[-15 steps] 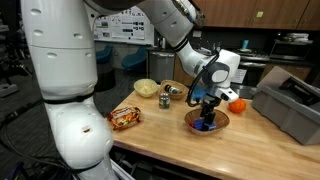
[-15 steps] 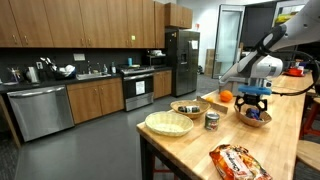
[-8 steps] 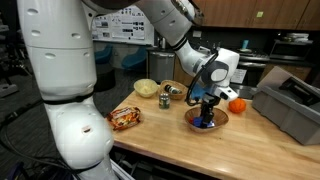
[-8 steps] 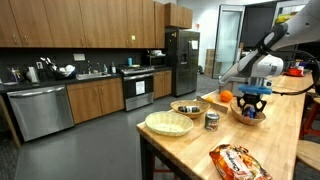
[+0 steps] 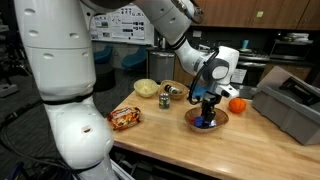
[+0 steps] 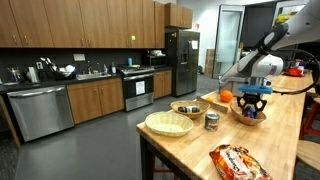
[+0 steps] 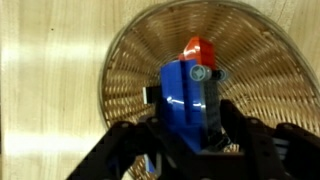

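1. The gripper (image 7: 188, 128) has its fingers drawn narrow, pinching the blue object (image 7: 186, 92); that object stands inside the woven bowl (image 7: 125, 60) on the wooden counter (image 5: 160, 135).
2. As I judge it, a good grip here is square and firm on the object's flat sides, with no tilt against the bowl's wall.
3. The contact of the fingertips is hidden behind the object; its red tip (image 7: 195, 48) is blurred; in both exterior views it is too small to make out.

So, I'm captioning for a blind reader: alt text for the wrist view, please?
The gripper is closed on a blue object with a red tip, seen from above inside a round wicker basket on a wooden table.
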`<state>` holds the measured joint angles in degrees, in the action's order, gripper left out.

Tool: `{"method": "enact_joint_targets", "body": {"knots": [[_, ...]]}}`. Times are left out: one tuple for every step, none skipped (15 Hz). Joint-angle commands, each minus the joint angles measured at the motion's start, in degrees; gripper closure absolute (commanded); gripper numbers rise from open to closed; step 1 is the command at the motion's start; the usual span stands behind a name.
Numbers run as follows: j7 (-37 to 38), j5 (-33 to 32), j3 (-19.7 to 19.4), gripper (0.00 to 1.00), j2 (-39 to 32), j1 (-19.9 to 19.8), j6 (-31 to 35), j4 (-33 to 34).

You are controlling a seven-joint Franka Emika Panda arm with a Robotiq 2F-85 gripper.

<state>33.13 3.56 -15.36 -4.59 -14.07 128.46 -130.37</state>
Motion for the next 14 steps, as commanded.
{"method": "enact_joint_targets", "body": {"knots": [[0.13,-3.1,-0.44,0.69,3.36,0.09,-2.85,0.32],[0.31,-4.24,-0.5,0.69,3.98,0.0,-3.41,0.63],[0.42,-5.26,-0.48,0.69,4.53,-0.07,-3.89,1.05],[0.42,-6.17,-0.44,0.69,5.08,-0.17,-4.65,1.55],[0.38,-6.88,-0.34,0.69,5.54,-0.25,-5.39,2.07],[0.37,-7.36,-0.2,0.69,5.86,-0.29,-6.15,2.64],[0.26,-7.81,-0.07,0.69,6.11,-0.32,-6.95,3.33],[0.11,-8.11,0.06,0.69,6.38,-0.34,-7.75,3.89],[-0.01,-8.35,0.21,0.69,6.51,-0.31,-8.42,4.43],[-0.14,-8.51,0.35,0.69,6.57,-0.27,-9.1,5.02],[-0.21,-8.68,0.48,0.69,6.63,-0.24,-9.73,5.58],[-0.24,-8.9,0.64,0.69,6.68,-0.17,-10.3,6.19],[-0.29,-9.12,0.79,0.69,6.61,-0.1,-10.96,6.88],[-0.39,-9.28,0.97,0.69,6.53,-0.02,-11.78,7.66]]}}
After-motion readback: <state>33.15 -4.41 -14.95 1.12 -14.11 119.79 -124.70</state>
